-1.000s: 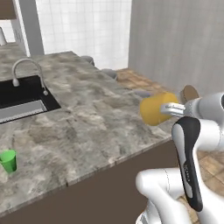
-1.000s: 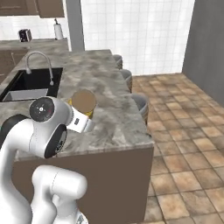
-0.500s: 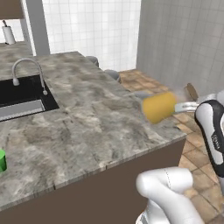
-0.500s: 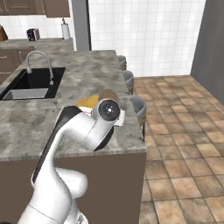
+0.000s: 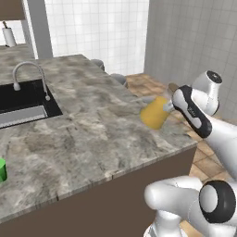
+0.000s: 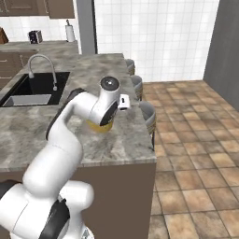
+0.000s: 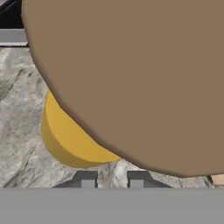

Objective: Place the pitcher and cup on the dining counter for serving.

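The pitcher point(image 5: 155, 112), orange juice under a brown cork lid, hangs tilted just above the right end of the dining counter point(image 5: 88, 139). My gripper point(image 5: 170, 105) is shut on it near the neck. In the right base view only an orange part of the pitcher point(image 6: 98, 126) shows under my forearm, over the dining counter point(image 6: 121, 140). In the hand view the cork lid point(image 7: 131, 78) looms large over the pitcher's orange body point(image 7: 70, 140), with my gripper point(image 7: 111, 180) at the bottom. The green cup point(image 5: 2, 170) stands at the counter's near left, cut by the frame edge.
A black sink point(image 5: 25, 99) with a curved faucet point(image 5: 28, 74) is set into the counter's left part. Grey stools point(image 6: 146, 112) line the counter's far side. Tiled floor point(image 6: 196, 140) lies to the right. A paper towel roll point(image 5: 8, 35) stands on the back counter.
The views have shifted as the base moved, so the cup now sits at the left edge. The arm has swung the held pitcher out over the counter's right end.
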Available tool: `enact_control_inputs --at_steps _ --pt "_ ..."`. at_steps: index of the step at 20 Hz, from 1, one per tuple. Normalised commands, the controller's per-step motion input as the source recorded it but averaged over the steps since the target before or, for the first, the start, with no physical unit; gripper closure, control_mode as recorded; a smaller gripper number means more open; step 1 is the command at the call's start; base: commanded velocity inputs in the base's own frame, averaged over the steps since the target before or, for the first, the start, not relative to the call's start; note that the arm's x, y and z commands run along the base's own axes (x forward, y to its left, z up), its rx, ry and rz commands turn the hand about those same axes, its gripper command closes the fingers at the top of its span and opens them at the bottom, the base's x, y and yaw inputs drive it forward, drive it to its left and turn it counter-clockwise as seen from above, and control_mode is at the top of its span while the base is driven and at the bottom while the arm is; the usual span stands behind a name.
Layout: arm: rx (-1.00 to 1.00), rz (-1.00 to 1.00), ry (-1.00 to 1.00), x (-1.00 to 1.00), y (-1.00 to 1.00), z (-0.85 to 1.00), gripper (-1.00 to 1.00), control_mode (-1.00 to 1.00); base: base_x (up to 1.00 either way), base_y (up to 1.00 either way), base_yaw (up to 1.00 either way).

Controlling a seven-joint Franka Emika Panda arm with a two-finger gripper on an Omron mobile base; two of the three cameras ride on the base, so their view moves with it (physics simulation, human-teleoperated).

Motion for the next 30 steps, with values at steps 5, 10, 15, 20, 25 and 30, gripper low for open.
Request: enact_control_inputs --at_steps 5,10,15,20,25,30 --pt "-0.11 -0.07 -0.06 0.75 0.40 -0.11 1.00 -1.00 0.00 0.00 0.00" --pt "-0.04 -0.07 -0.08 0.75 0.36 -0.17 1.00 -1.00 0.00 0.00 0.00" --pt "-0.04 -0.08 -0.03 0.71 0.45 -0.28 1.00 -1.00 0.00 0.00 0.00" --pt "-0.11 -0.06 0.00 0.42 0.43 -0.50 1.00 -1.00 0.00 0.00 0.00" --pt "-0.04 -0.02 0.01 0.34 0.26 -0.28 -1.00 -1.00 0.00 0.00 0.00" --pt "0.00 -0.02 0.02 0.05 0.06 0.09 -1.00 -1.00 0.00 0.00 0.00"
